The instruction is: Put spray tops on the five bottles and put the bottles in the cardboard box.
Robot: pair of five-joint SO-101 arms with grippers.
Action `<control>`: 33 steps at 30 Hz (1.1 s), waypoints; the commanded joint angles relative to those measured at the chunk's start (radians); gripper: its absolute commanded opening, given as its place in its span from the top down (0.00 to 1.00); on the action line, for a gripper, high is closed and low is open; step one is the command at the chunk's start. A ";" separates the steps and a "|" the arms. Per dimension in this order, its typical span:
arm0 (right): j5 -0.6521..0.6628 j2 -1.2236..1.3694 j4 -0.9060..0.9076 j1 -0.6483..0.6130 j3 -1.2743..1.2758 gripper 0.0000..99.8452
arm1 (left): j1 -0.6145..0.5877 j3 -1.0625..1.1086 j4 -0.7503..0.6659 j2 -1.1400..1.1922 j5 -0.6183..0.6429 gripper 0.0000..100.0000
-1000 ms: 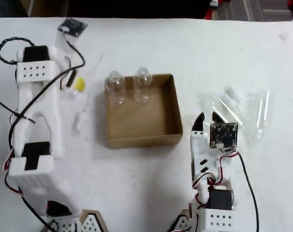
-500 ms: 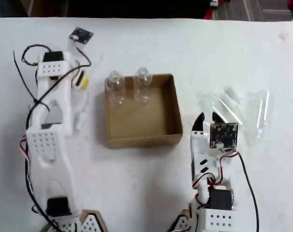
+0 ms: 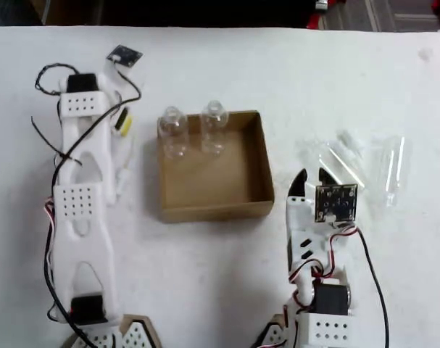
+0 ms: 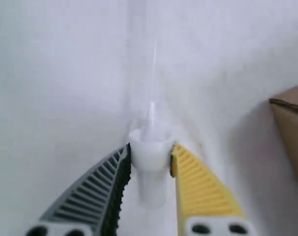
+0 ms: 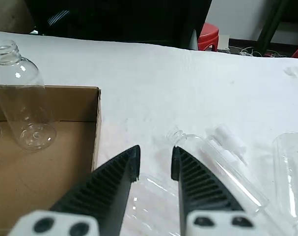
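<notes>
Left wrist view: the left gripper (image 4: 149,156), one finger grey and one yellow, is clamped on a white plastic spray top (image 4: 149,172). The right gripper (image 5: 154,158) hangs parted, holding nothing, above clear plastic bottles (image 5: 215,164) lying beside the brown cardboard box (image 5: 75,103), where two uncapped bottles (image 5: 21,98) stand.

Your white-covered table (image 3: 227,65) carries a cardboard box (image 3: 220,185) at frame centre. Clear bottles (image 3: 394,170) lie on their sides at right, a spray top (image 3: 348,139) among them. A second spray top (image 3: 122,177) lies left of the box.
</notes>
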 commanded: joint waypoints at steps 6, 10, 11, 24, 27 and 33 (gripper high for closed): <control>0.015 -0.005 -0.004 -0.008 0.008 0.90 | -0.074 -0.181 0.144 -0.071 0.044 0.89; 0.015 -0.005 -0.004 -0.008 0.008 0.90 | -0.094 0.066 0.144 -0.219 0.015 0.89; 0.015 -0.005 -0.004 -0.008 0.008 0.90 | -0.090 0.144 0.144 -0.271 -0.014 0.89; 0.015 -0.005 -0.001 -0.008 0.008 0.90 | -0.119 1.146 -0.121 -0.909 -0.103 0.89; 0.015 -0.005 0.001 -0.008 0.008 0.90 | -0.127 1.343 -0.293 -0.995 -0.101 0.88; 0.015 -0.005 0.001 -0.010 0.008 0.90 | -0.127 1.511 -0.425 -1.086 -0.072 0.78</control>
